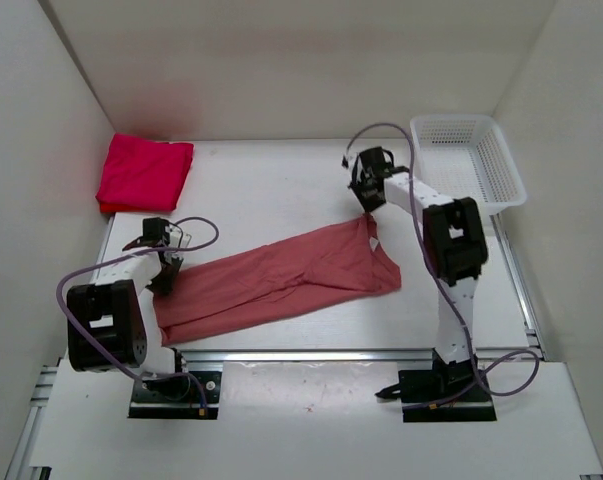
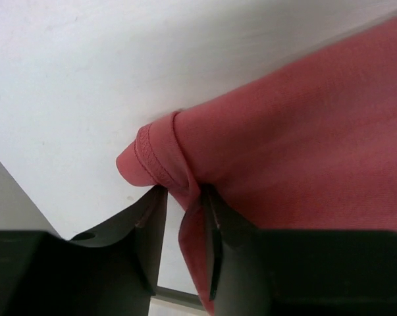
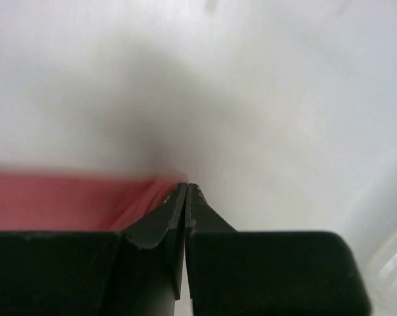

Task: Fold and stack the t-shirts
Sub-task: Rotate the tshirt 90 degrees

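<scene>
A salmon pink t-shirt [image 1: 281, 275] lies stretched in a long band across the table, from front left to the middle right. My left gripper [image 1: 166, 272] is at its left end. In the left wrist view a rolled hem of the shirt [image 2: 303, 131] is bunched between the tips of the left gripper [image 2: 185, 192]. My right gripper [image 1: 367, 205] sits at the shirt's far right corner, which rises to a peak at it. Its jaws [image 3: 187, 187] are pressed together, with the pink cloth [image 3: 53, 201] running right up to the tips. A folded crimson-red t-shirt stack [image 1: 144, 172] rests at the back left.
A white mesh basket [image 1: 471, 160] stands at the back right corner, just right of the right arm. White walls close in the table on three sides. A metal rail [image 1: 331, 355] runs along the near edge.
</scene>
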Tool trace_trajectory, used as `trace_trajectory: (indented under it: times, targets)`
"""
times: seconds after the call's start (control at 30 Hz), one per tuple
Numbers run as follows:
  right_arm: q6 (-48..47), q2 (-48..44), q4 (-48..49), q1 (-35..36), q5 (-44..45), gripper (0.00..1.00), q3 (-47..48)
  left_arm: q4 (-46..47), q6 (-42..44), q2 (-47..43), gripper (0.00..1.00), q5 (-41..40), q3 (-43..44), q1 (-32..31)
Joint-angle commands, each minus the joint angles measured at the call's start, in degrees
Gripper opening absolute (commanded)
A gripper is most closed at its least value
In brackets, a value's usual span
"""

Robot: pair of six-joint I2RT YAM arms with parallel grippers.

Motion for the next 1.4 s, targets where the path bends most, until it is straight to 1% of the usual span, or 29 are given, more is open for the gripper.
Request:
trace_trajectory:
  times: [0.0, 0.03, 0.07, 0.1, 0.13, 0.17, 0.2, 0.23, 0.27, 0.3, 0.33, 0.37, 0.4, 0.43, 0.5, 0.53, 0.57, 0.6, 0.67, 0.7, 0.73, 0.77, 0.8, 0.83, 0.87, 0.97, 1.17, 1.23, 1.37]
  targets:
    - [3.0, 11.1, 1.7, 0.8, 4.6, 0.00, 21.2, -3.0, -0.7, -2.5, 0.40, 1.1, 1.0, 2.1]
    - [3.9, 16.2, 0.9, 1.6, 6.4, 0.00, 29.9, -4.0, -1.0, -2.8, 0.43, 1.3, 1.5, 2.6]
    - [4.9, 18.6, -0.5, 2.7, 8.7, 0.01, 34.5, -4.3, -1.2, -2.7, 0.46, 1.5, 1.6, 2.5]
    - [6.1, 24.4, -3.0, 4.0, 12.3, 0.06, 44.4, -4.9, -1.2, -2.9, 0.48, 1.9, 1.9, 3.1]
    - [8.6, 29.6, -5.6, 4.6, 14.1, 0.19, 55.2, -5.7, -1.5, -2.8, 0.50, 1.8, 2.1, 3.0]
    - [9.9, 34.2, -7.3, 5.5, 17.2, 0.27, 60.2, -5.7, -1.5, -2.6, 0.50, 2.0, 2.3, 3.2]
    - [11.2, 35.8, -11.0, 6.4, 18.7, 0.38, 69.8, -6.0, -1.5, -2.4, 0.50, 1.7, 2.4, 3.5]
    - [12.4, 38.8, -12.9, 6.9, 19.9, 0.46, 76.9, -6.2, -1.4, -2.4, 0.51, 1.7, 3.1, 3.8]
    - [13.1, 38.2, -15.6, 7.0, 21.6, 0.48, 79.4, -6.0, -1.5, -2.4, 0.51, 1.4, 3.4, 3.7]
    - [15.4, 37.2, -17.9, 6.8, 23.2, 0.50, 77.3, -5.5, -1.5, -2.6, 0.51, 1.3, 3.8, 3.7]
    - [19.3, 35.5, -20.6, 6.8, 23.5, 0.50, 77.8, -5.6, -1.7, -2.4, 0.52, 1.6, 4.4, 3.3]
    - [21.5, 33.1, -25.4, 6.5, 23.1, 0.50, 77.4, -5.5, -1.8, -2.8, 0.51, 1.6, 5.1, 2.9]
    - [21.3, 31.6, -27.4, 6.3, 23.7, 0.50, 76.5, -5.2, -1.6, -3.1, 0.53, 1.8, 5.3, 2.7]
    - [22.1, 27.4, -27.8, 6.2, 24.2, 0.49, 73.1, -5.0, -2.0, -3.2, 0.54, 2.0, 5.7, 2.0]
    - [23.1, 20.7, -28.8, 5.6, 21.5, 0.48, 67.9, -4.2, -2.2, -4.0, 0.55, 1.6, 6.4, 1.3]
    - [23.1, 15.9, -28.8, 6.4, 19.8, 0.48, 61.8, -4.2, -2.6, -4.4, 0.56, 1.8, 6.7, 1.1]
    - [23.5, 9.7, -28.7, 6.7, 19.3, 0.48, 53.1, -4.2, -2.6, -4.7, 0.56, 2.4, 6.8, 1.3]
    - [23.5, 5.8, -28.1, 7.9, 17.2, 0.47, 47.9, -3.9, -2.6, -5.3, 0.57, 2.7, 6.8, 1.2]
    - [23.7, -9.2, -25.5, 10.6, 13.5, 0.47, 25.3, -3.1, -3.3, -6.4, 0.58, 3.3, 6.1, 1.5]
    - [22.4, -17.0, -22.5, 12.3, 9.1, 0.49, 13.1, -3.1, -3.4, -7.2, 0.58, 3.6, 5.7, 0.9]
    - [20.8, -20.7, -20.2, 14.2, 3.7, 0.49, 7.5, -3.1, -3.4, -8.1, 0.58, 3.9, 5.6, 0.7]
    - [19.3, -28.2, -17.9, 15.1, -2.0, 0.51, -2.8, -3.0, -3.0, -8.5, 0.58, 4.0, 4.8, 0.6]
    - [19.3, -33.6, -16.8, 15.0, -4.0, 0.52, -11.1, -3.2, -3.2, -8.4, 0.59, 4.1, 4.2, 0.0]
    - [20.0, -37.2, -16.3, 13.5, -8.3, 0.52, -14.0, -3.6, -2.8, -8.5, 0.59, 4.1, 3.7, 0.0]
    - [20.5, -38.0, -15.6, 10.8, -11.8, 0.52, -18.6, -3.9, -3.0, -8.4, 0.59, 4.0, 3.9, -0.3]
    - [25.4, -38.1, -12.3, 5.4, -12.8, 0.54, -25.7, -4.3, -2.7, -8.3, 0.60, 4.8, 3.6, 0.4]
    - [33.1, -35.0, -2.1, 2.0, -10.5, 0.63, -33.1, -6.0, -3.5, -6.2, 0.60, 6.4, 3.9, 2.3]
    - [36.7, -34.2, -1.3, 0.1, -9.5, 0.63, -34.2, -6.3, -3.5, -5.8, 0.60, 6.2, 4.9, 3.4]
    - [37.9, -32.3, 0.1, -4.0, -6.7, 0.62, -35.1, -7.0, -3.5, -5.0, 0.60, 6.1, 5.7, 4.3]
